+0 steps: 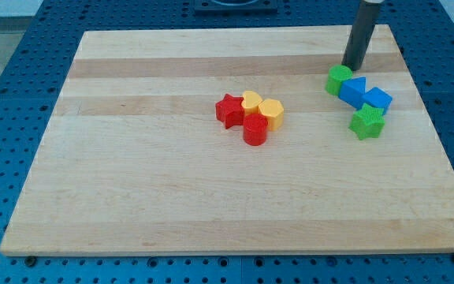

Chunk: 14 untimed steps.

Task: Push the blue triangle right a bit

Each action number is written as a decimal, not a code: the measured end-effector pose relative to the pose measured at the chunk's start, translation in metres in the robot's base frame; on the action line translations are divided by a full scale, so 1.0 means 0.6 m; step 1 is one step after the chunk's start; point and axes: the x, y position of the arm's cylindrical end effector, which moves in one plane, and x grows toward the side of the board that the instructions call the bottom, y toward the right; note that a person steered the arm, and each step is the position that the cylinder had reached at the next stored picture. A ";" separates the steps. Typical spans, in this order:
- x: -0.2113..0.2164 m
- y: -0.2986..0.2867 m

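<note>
My tip (353, 69) rests on the wooden board (132, 173) at the view's upper right, just above and right of a green block (338, 80). Two blue blocks touch each other right below the tip. The left one (354, 91) looks like the blue triangle and touches the green block. The right one (378, 99) looks like a cube. A green star (367, 121) sits against their lower side. The tip stands just above the blue triangle; I cannot tell whether it touches it.
Near the board's middle is a tight cluster: a red star (228, 110), a yellow heart (251, 101), a yellow hexagon (272, 112) and a red cylinder (255, 130). The board's right edge lies close to the blue blocks. A blue perforated table surrounds the board.
</note>
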 end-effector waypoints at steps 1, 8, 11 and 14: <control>-0.002 -0.002; 0.105 -0.184; 0.132 -0.108; 0.114 -0.060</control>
